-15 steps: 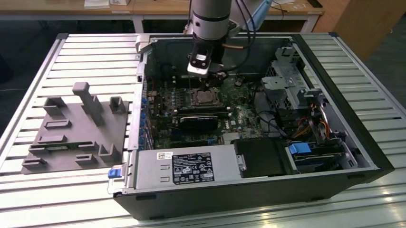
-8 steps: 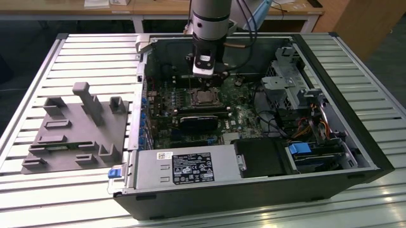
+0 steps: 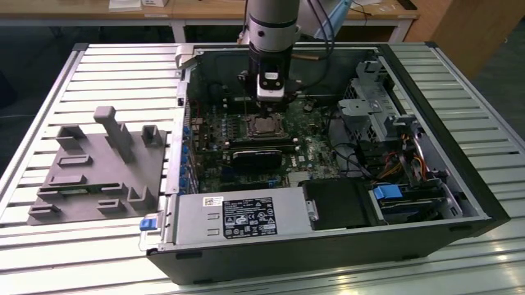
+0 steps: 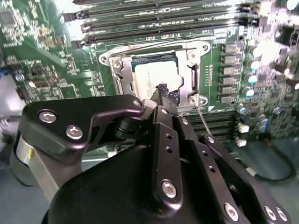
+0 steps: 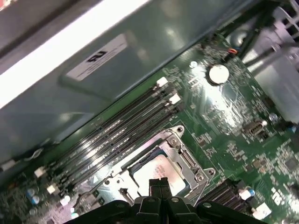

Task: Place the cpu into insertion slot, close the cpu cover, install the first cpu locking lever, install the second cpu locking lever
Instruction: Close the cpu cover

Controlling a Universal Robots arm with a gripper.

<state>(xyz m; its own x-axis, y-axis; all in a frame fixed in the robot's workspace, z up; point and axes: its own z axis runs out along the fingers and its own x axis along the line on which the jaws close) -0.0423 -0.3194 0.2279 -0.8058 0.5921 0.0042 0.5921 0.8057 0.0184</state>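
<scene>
Silvery-tan metal tops the cpu [image 3: 264,127], seated in the insertion slot [image 3: 249,126] mid-frame in the exterior view. The gripper [image 4: 163,91] hovers over it, fingers pinched together, empty. Probably light, stiff, fragile: grip by edges.

Overhead light, glare on slatted table [image 3: 459,80], case [image 3: 328,261] interior shadowed; motherboard [image 4: 219,28] patches washed out in second wrist view

Silver-grey arm [image 3: 272,24]; black tool [image 4: 163,93], silver screw heads [image 4: 168,188].
</scene>
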